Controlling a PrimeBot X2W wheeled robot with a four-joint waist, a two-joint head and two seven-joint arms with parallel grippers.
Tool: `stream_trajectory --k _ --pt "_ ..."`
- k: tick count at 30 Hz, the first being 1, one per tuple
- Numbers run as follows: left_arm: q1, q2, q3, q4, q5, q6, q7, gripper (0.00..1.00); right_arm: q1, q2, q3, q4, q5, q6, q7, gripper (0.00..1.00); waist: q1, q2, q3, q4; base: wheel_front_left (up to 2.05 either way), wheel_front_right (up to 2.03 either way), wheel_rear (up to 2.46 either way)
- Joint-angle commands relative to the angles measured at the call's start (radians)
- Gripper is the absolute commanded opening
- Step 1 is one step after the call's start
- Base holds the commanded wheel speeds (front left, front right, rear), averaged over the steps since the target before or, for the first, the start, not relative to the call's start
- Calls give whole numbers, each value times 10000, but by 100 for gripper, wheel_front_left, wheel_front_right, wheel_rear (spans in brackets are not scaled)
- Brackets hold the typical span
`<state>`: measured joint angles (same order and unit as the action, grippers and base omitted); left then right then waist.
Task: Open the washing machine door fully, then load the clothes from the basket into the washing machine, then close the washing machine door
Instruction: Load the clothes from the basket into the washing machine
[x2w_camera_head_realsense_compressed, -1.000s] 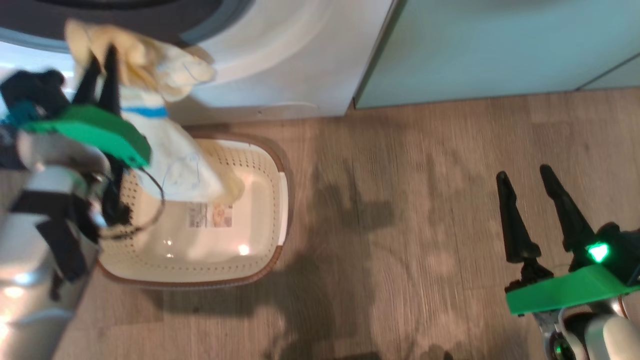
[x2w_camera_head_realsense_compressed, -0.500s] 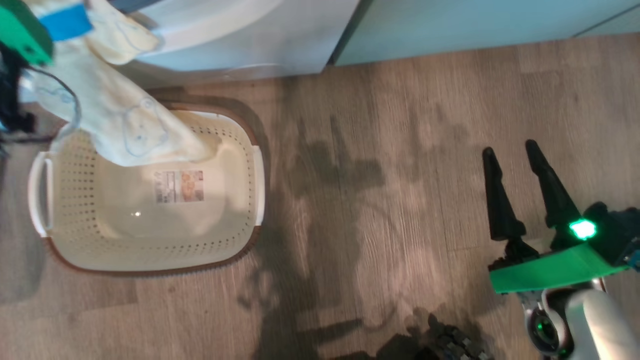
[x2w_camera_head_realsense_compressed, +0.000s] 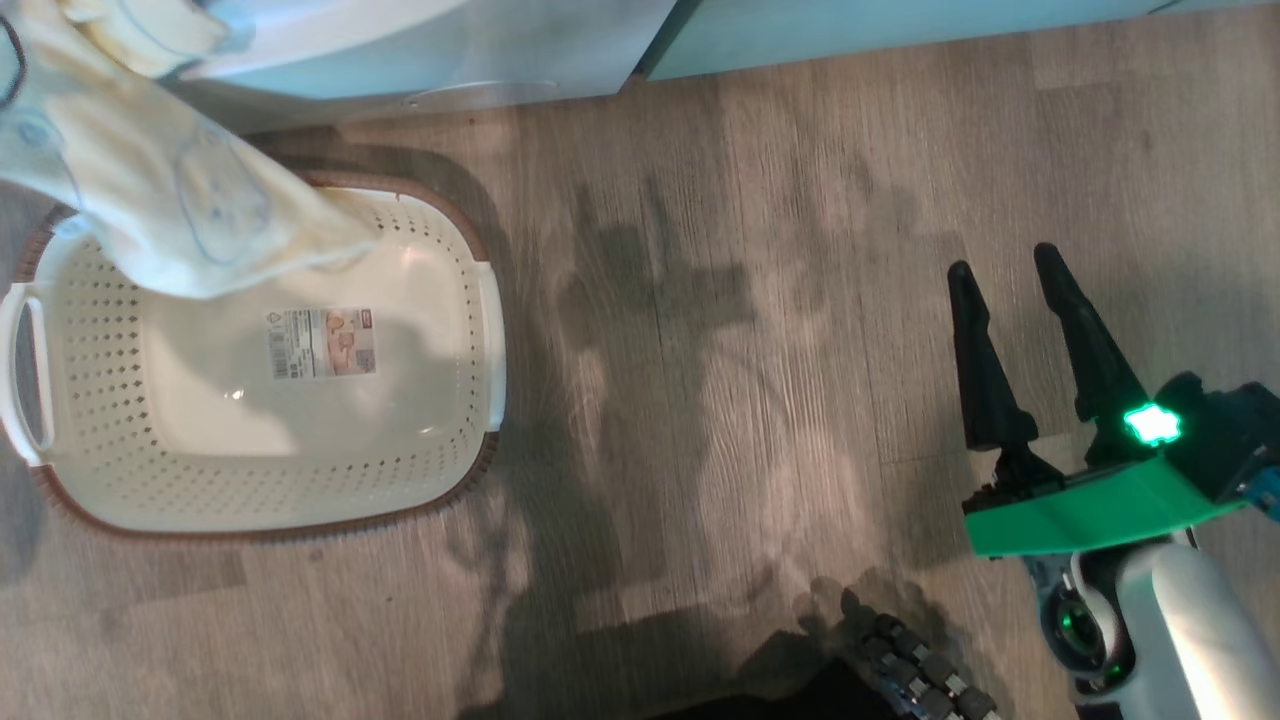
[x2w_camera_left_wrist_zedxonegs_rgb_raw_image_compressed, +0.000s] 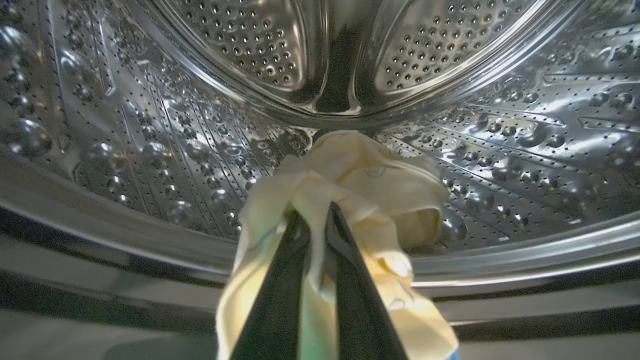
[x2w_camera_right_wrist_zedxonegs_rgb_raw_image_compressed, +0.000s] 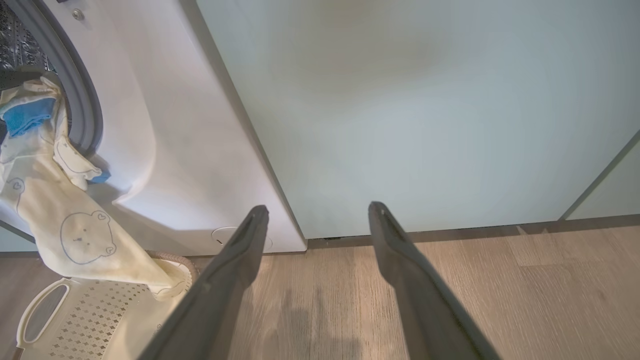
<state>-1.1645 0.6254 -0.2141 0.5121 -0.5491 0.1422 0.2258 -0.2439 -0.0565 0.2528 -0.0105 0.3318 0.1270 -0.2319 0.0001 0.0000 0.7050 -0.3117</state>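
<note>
My left claw (x2w_camera_left_wrist_zedxonegs_rgb_raw_image_compressed: 316, 212) is pinched tight on the clothes (x2w_camera_left_wrist_zedxonegs_rgb_raw_image_compressed: 370, 180), with the bunched pale yellow cloth at the mouth of the drum (x2w_camera_left_wrist_zedxonegs_rgb_raw_image_compressed: 150, 150). The rest of the garment hangs down the front of the washing machine (x2w_camera_right_wrist_zedxonegs_rgb_raw_image_compressed: 175, 150) to the far rim of the basket (x2w_camera_head_realsense_compressed: 100, 400). My right claw (x2w_camera_head_realsense_compressed: 1002, 262) is spread and holding nothing, well apart, over the wood floor (x2w_camera_head_realsense_compressed: 750, 300).

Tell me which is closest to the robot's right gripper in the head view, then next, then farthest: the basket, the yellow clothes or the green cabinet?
1. The green cabinet, straight ahead of the right gripper.
2. The basket, off to its left.
3. The clothes, hanging over the basket's far-left corner.
</note>
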Motion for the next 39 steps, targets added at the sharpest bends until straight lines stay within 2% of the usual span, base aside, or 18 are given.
stream_trajectory --k 1,11,18,23,30,31,33,39 --pt "-990 547 230 -173 261 -96 -299 0 1 -35 172 -270 -73 37 -122 100 -1 0 48 -11 0 0 0" --pt "-3011 294 -169 901 794 -486 -1448 0 -128 -79 303 -333 -79 37 -111 100 -1 0 347 -118 0 0 0" --pt "-3711 33 -88 1607 773 -843 -3104 0 -196 -68 354 -279 -17 37 -136 100 -1 0 470 -137 0 0 0" --pt "-3454 -219 -29 2484 412 -1148 -3322 0 -203 -58 318 -219 12 37 -152 100 -1 0 474 -85 0 0 0" --pt "-3433 -492 -244 3382 166 -1618 -2955 0 -235 -60 365 -176 104 37 -133 100 -1 0 436 -37 0 0 0" --pt "-3437 -549 -229 3486 91 -1657 -2905 5 -233 -63 364 -165 111 37 -132 100 -1 0 417 -32 0 0 0" --pt "-3414 -591 -269 3672 54 -1714 -2854 100 -221 -69 353 -144 117 37 -126 100 -1 0 362 -20 0 0 0" --pt "-3171 -828 -262 4031 -129 -1762 -3058 100 -165 -84 237 -138 88 37 -89 100 -1 0 105 81 0 0 0"
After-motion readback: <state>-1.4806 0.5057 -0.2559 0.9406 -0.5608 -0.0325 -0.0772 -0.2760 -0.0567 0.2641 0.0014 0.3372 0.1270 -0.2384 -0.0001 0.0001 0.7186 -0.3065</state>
